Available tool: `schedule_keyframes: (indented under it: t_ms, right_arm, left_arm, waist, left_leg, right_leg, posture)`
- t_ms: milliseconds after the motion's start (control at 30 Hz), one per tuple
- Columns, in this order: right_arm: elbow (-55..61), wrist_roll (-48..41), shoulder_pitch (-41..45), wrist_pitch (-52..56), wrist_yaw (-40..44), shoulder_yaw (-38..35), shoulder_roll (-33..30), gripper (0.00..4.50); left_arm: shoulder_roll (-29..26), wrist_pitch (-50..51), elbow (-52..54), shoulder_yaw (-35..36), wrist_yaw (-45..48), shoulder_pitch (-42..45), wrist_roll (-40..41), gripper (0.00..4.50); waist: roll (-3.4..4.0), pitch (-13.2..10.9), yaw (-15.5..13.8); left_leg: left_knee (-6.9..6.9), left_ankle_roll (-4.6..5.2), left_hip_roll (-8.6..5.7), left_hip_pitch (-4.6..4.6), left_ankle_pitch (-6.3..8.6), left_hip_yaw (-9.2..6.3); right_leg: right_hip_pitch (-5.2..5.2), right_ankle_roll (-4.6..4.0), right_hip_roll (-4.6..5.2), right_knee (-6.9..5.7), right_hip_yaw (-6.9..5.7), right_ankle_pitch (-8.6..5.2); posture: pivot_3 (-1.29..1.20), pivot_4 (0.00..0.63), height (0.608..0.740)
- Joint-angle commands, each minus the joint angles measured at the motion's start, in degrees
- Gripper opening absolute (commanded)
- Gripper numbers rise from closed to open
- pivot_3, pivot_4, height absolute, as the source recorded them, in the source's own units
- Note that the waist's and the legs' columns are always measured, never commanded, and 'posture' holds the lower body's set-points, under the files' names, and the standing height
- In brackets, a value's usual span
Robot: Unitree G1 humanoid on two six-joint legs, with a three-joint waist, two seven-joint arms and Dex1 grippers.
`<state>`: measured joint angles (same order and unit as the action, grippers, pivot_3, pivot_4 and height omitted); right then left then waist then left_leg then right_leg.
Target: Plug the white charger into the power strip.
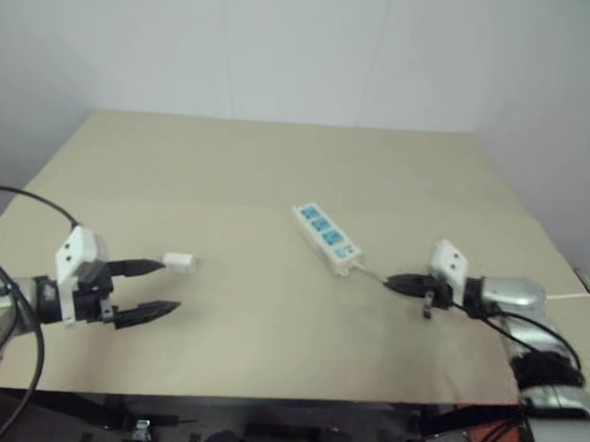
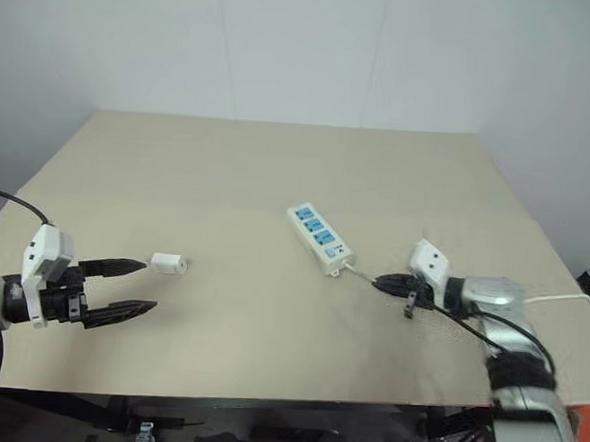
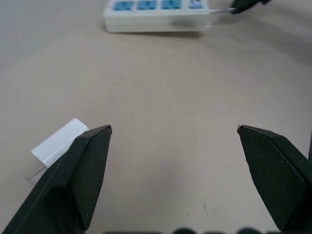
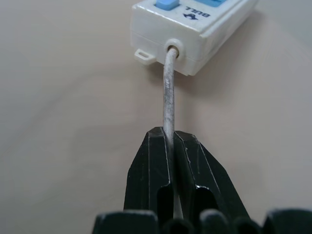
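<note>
- Black fingers of my right gripper [image 4: 171, 146] are pinched tight on the thin white cord [image 4: 168, 97] just where it leaves the power strip [image 1: 326, 236]; I read this hold as a way to steady or drag the strip by its lead instead of gripping its wide body.
- Left gripper [image 1: 149, 288] hangs with its jaws spread wide and nothing between them; the white charger [image 1: 178, 262] lies on the tabletop just beside the tip of one finger, its metal prongs visible in the left wrist view, so I judge the pick-up is not yet done.
- Strip lies near the middle of the tabletop [image 1: 278, 170], slanted, its switch end and cord towards the near right corner and its blue socket faces upward.
- Charger sits towards the near left edge, well apart from the strip.
- Bare tan surface runs between charger and strip, giving my left arm an open path across; the far half of the tabletop is likewise unoccupied.
- Right arm works near the right edge, where the cord trails off the table; I judge little slack there.
</note>
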<state>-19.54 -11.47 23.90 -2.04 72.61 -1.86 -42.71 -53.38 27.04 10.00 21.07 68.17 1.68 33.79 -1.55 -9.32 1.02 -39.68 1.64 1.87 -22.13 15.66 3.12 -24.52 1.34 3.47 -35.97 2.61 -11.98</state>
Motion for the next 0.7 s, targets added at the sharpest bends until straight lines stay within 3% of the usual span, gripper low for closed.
schedule_keyframes:
  t_ms: [33, 233, 433, 467, 700]
  right_arm:
    - [9.3, -1.5, -5.0, 1.7, -1.7, -2.7, -2.7, 0.01]
    - [11.2, -0.5, -9.2, 3.5, -7.5, -2.3, -1.6, 2.10]
    - [18.8, -3.2, -13.4, 9.8, -14.8, -3.6, 1.9, 4.25]
    - [21.0, -4.2, -14.3, 11.0, -16.3, -3.8, 3.2, 4.46]
    - [26.8, -3.2, -15.7, 14.2, -28.6, -2.8, 12.5, 4.46]
  left_arm:
    - [-0.2, -2.0, -1.1, -0.5, 1.1, 1.8, 0.0, 4.50]
    - [0.1, -3.0, -4.1, -3.9, 2.3, 6.0, -0.9, 4.50]
    - [-0.7, -3.5, -5.8, -4.2, 3.7, 7.4, -1.1, 4.50]
    - [-0.7, -3.6, -5.9, -4.2, 3.7, 7.4, -1.2, 4.50]
    - [-0.5, -3.3, -5.5, -4.2, 4.1, 7.0, -1.1, 4.50]
  waist:
    - [0.00, 0.0, 0.0]
    - [-0.03, 0.0, 0.2]
    - [-0.03, 0.0, -0.1]
    - [-0.03, 0.0, -0.2]
    - [-0.04, 0.0, -0.1]
  left_leg:
    - [-0.02, 0.00, 0.00, 0.04, 0.00, 0.04]
    - [-0.04, -0.03, -0.04, 0.36, -0.03, 0.40]
    - [-0.01, -0.03, -0.04, 0.08, -0.02, 0.36]
    - [0.00, -0.03, -0.04, 0.03, -0.02, 0.36]
    - [-0.06, -0.04, 0.00, 0.11, -0.02, 0.36]
  right_leg:
    - [0.02, 0.00, -0.01, -0.02, 0.00, 0.00]
    - [0.21, 0.03, -0.10, -0.03, 0.06, -0.08]
    - [0.00, -0.05, -0.16, -0.03, 0.06, -0.07]
    - [-0.04, -0.05, -0.14, -0.03, 0.06, -0.07]
    - [0.04, -0.03, -0.12, -0.04, 0.06, -0.08]
  posture:
    - [0.00, 0.150, 0.740]
    - [0.00, 0.150, 0.740]
    - [0.00, 0.150, 0.740]
    - [0.00, 0.150, 0.740]
    - [0.00, 0.150, 0.740]
